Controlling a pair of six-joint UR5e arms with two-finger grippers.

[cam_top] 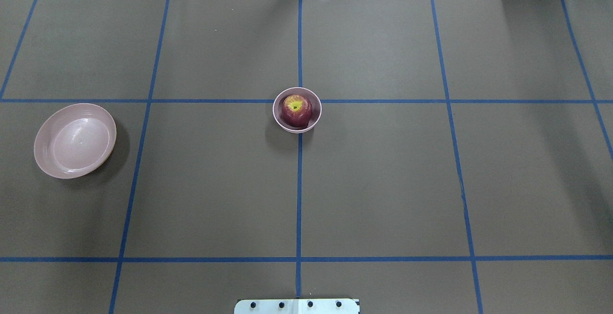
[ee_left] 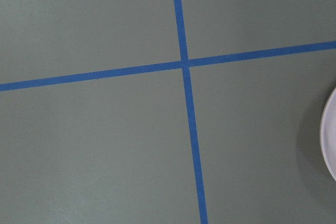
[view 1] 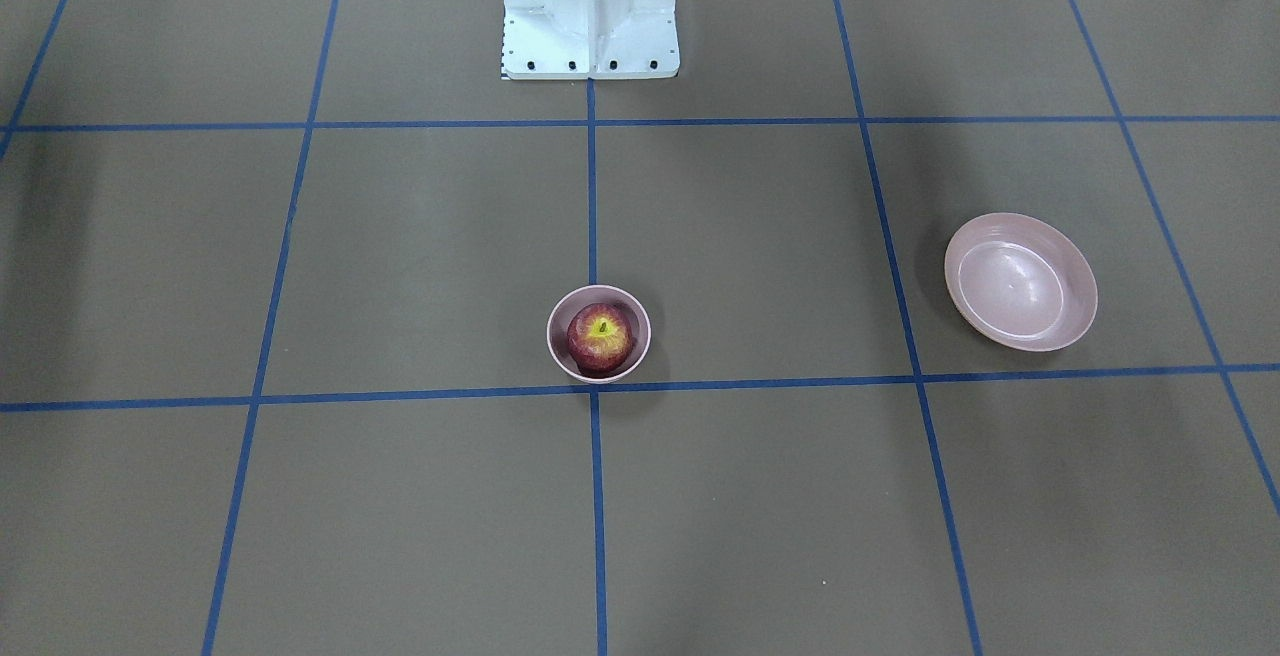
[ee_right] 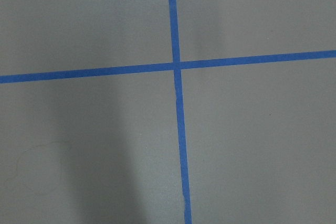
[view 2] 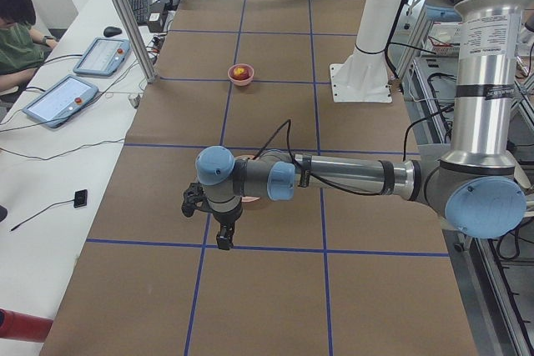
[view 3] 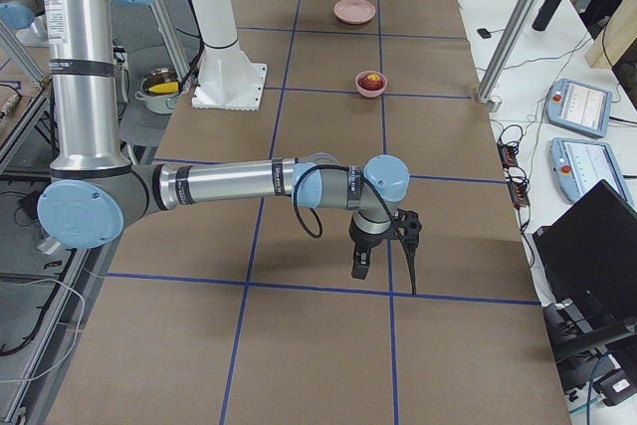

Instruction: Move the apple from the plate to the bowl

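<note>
The dark-red apple [view 1: 600,336] sits stem-up inside the small deep pink bowl [view 1: 553,334] at the table's middle, and both also show in the overhead view, the apple [cam_top: 296,109] in the bowl [cam_top: 276,111]. The wide pink plate [cam_top: 75,140] lies empty on the robot's left side and also shows in the front view [view 1: 1020,281]. My left gripper [view 2: 225,238] shows only in the exterior left view, hanging over the plate; it is open. My right gripper [view 3: 360,264] shows only in the exterior right view, far from the bowl; it is open.
The white robot base [view 1: 590,6] stands at the table's robot side. Blue tape lines [cam_top: 299,185] grid the brown table. An operator [view 2: 17,31] and tablets [view 2: 62,97] are beside the table, with metal posts [view 2: 125,14] at its edge. A laptop [view 3: 597,246] sits off the right end.
</note>
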